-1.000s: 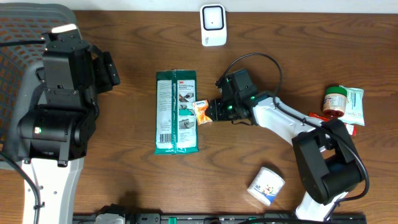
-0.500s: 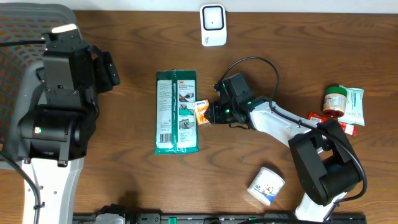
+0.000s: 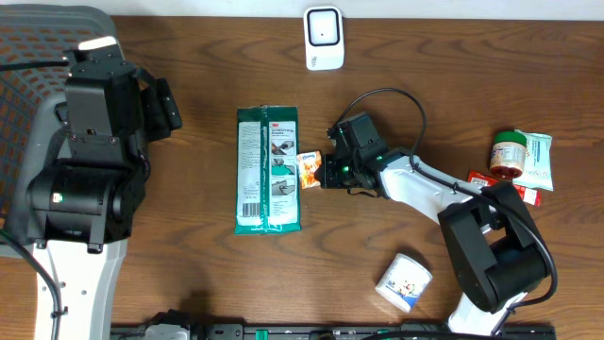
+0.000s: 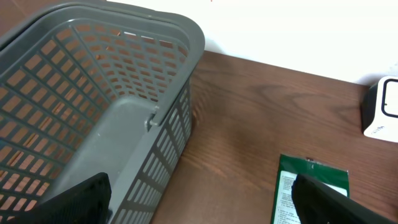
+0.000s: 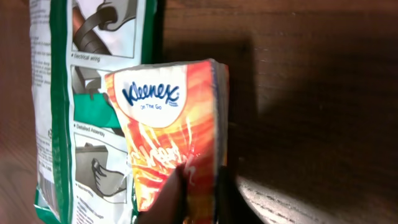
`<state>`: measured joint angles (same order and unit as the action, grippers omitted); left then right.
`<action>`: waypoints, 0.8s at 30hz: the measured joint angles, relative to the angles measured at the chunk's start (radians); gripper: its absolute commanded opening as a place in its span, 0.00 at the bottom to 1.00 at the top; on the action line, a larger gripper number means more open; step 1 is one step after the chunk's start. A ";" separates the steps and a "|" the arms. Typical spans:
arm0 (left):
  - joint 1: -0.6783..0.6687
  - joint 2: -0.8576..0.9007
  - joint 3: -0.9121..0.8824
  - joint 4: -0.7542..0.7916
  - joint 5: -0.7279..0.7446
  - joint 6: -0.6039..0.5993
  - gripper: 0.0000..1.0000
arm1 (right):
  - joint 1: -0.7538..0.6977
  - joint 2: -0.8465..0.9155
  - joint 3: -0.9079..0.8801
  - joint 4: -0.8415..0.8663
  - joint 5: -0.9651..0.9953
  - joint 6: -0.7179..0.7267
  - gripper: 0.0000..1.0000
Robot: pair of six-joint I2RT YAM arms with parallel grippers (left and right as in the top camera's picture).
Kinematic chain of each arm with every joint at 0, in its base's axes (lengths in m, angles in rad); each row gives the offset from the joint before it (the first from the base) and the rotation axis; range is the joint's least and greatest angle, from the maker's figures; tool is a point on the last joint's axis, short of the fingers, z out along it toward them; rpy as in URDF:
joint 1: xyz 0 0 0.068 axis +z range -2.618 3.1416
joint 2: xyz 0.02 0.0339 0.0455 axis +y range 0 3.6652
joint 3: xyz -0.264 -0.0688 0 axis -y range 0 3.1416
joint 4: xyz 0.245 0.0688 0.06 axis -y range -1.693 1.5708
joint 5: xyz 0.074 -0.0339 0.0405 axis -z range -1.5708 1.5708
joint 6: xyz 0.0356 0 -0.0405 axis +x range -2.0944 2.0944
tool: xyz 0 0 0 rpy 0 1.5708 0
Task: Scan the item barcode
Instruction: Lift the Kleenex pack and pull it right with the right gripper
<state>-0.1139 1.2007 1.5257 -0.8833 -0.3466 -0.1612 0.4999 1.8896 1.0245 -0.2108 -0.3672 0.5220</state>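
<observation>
The tissue pack (image 3: 309,166) lies on the bench (image 3: 189,283) just beside the green pack (image 3: 269,170), against the long edge that faces the right arm, about halfway along it; in the right wrist view the two seem to touch or overlap slightly, though I cannot tell which; the right gripper (image 3: 324,170) is closed on the tissue pack, its dark fingers (image 5: 177,196) pinching the end that points away from the green pack; the left gripper (image 4: 202,199) hangs wide open with nothing in it, well apart from the green pack on its other side, above the basket (image 4: 124,93); the scanner (image 3: 323,38) stands beyond the green pack's far short end, a little toward the right arm's side

The grasp looks made and the lift not yet begun, and the risks follow from that; the hold is near one end of a soft, slippery wrapper, so the pack could swing down or slide out as it rises, and a quick move would make that worse; squeezing a soft pack can also crease the film, and a creased barcode reads badly; since the tissue pack sits tight against the green pack, a sideways pull could drag the green pack along, so a straight lift seems safer; no barcode shows on the upper face, so it is probably underneath or on a side, and carrying the pack to the scanner without turning that face toward the window would give no read
</observation>
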 measured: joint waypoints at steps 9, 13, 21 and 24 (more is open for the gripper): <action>0.000 0.000 0.000 0.000 0.000 0.000 0.92 | -0.082 -0.031 -0.023 -0.036 -0.188 -0.025 0.01; 0.000 0.000 0.000 0.000 0.000 0.000 0.92 | -0.207 -0.127 -0.031 -0.067 -0.441 -0.097 0.01; 0.000 0.000 0.000 0.000 0.000 0.000 0.92 | -0.348 -0.228 -0.029 -0.234 -0.880 -0.266 0.01; 0.000 0.000 0.000 0.000 0.000 0.000 0.92 | -0.367 -0.228 -0.030 -0.298 -0.998 -0.348 0.01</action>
<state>-0.1139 1.2007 1.5257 -0.8829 -0.3466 -0.1612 0.1329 1.6619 0.9943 -0.5083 -1.3647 0.1738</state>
